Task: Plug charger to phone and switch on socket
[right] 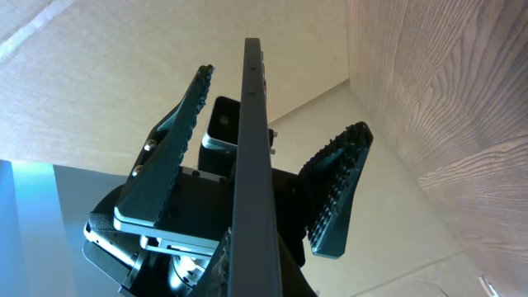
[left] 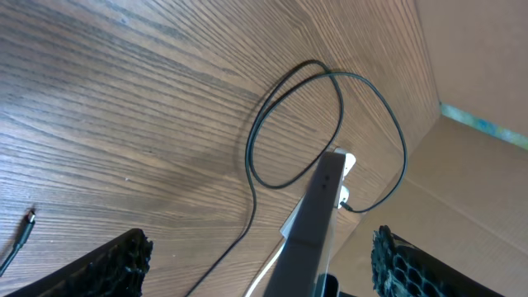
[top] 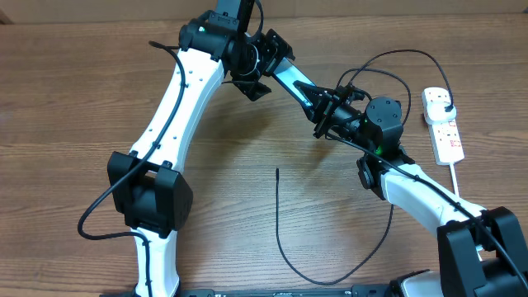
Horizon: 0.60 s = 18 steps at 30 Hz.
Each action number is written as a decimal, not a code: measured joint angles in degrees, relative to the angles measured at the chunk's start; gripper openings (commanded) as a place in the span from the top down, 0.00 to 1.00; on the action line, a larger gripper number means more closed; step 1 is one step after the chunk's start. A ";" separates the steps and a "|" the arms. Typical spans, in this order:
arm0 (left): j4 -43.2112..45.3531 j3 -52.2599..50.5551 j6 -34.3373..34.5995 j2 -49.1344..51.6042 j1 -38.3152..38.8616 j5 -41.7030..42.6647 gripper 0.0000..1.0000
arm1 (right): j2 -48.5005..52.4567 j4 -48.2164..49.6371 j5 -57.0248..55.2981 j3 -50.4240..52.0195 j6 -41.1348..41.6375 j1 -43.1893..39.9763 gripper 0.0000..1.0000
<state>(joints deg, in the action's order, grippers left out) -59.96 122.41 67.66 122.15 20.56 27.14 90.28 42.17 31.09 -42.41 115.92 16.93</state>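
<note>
The phone (right: 250, 148) is held up above the table, edge-on in both wrist views, with my right gripper (right: 247, 276) shut on its lower end. My left gripper (left: 260, 246) stands open around the phone (left: 318, 219), one finger (left: 107, 264) on each side and neither touching it. The charger cable (top: 279, 223) lies on the table, its connector tip (top: 277, 170) free. It loops at the back (left: 330, 124) and its plug head (top: 445, 101) sits in the white socket (top: 445, 132) at the right. The socket's switches are too small to read.
The socket's thick white cord (top: 456, 177) runs toward the right arm's base. Cardboard walls (left: 478, 91) close in the table at the back and the right. Bare wood (top: 66, 107) lies to the left of the arms.
</note>
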 measured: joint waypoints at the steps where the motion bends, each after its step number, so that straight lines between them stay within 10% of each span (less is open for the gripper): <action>1: 0.02 0.00 0.00 0.00 0.13 0.00 0.11 | 0.00 0.02 0.00 0.00 0.00 0.00 0.96; 18: 2.67 0.00 0.92 0.00 0.48 0.00 0.05 | 0.00 0.04 -1.88 0.00 0.02 0.00 0.96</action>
<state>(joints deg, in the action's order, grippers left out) -57.30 122.41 68.58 122.15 21.04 27.14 90.28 42.22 29.21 -42.41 115.94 16.93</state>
